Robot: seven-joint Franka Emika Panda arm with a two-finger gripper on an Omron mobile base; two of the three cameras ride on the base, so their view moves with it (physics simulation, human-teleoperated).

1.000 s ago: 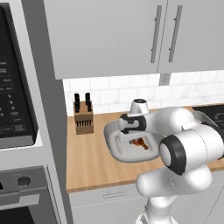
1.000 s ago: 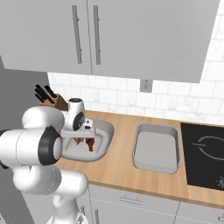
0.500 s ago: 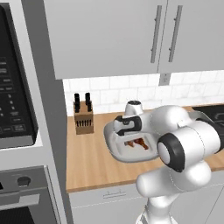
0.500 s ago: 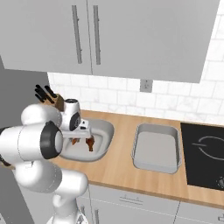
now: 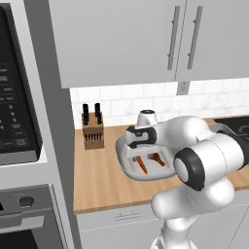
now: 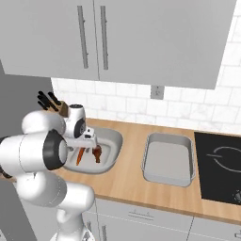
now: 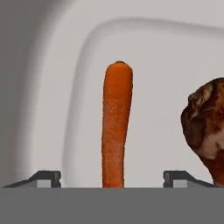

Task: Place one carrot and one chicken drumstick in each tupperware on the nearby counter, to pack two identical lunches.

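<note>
My fingers (image 7: 112, 177) have spread, leaving the carrot (image 7: 116, 124) beside the drumstick (image 7: 205, 131) in the wide tupperware (image 5: 124, 146); the rectangular tupperware (image 6: 168, 157), right of frame centre, awaits filling.

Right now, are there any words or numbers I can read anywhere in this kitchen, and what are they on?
No text can be read.
Black microwave control panel: small pale marks, too blurred to read.
Black stovetop: white ring markings, not letters.
Wooden knife block, wide grey tupperware, orange carrot: no labels.
</note>
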